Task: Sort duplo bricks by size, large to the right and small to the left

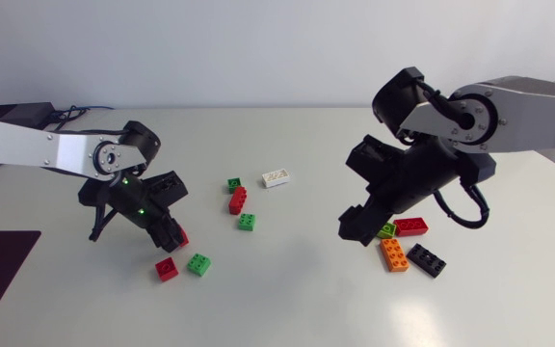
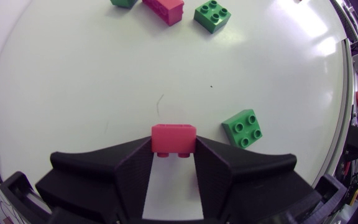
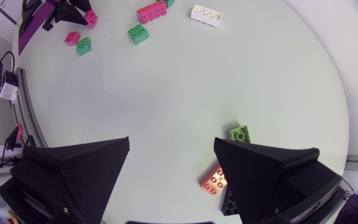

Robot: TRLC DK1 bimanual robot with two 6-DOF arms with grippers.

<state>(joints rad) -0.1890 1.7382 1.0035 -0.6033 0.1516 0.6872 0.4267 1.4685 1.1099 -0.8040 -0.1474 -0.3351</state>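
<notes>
The left pincer is gripping a small red brick from both sides, its fingers covering the brick's lower part, so I cannot tell whether the brick is touching the bench. Just beside that pincer a small green brick is lying flat, studs up. The head view is showing a second small red brick next to the green one; the left wrist view is hiding it behind the fingers. Farther ahead a long red brick is lying between two more green bricks, one whole and one cut off at the edge. A long white brick is sitting just beyond that group.

The right pincer is hanging with its fingers spread wide and nothing between them. Beside one finger a lime brick is peeking out, and an orange brick is showing half its studs. A black brick is mostly hidden under that finger in the wrist view. Another long red one is lying against the lime brick and appears only from above.
</notes>
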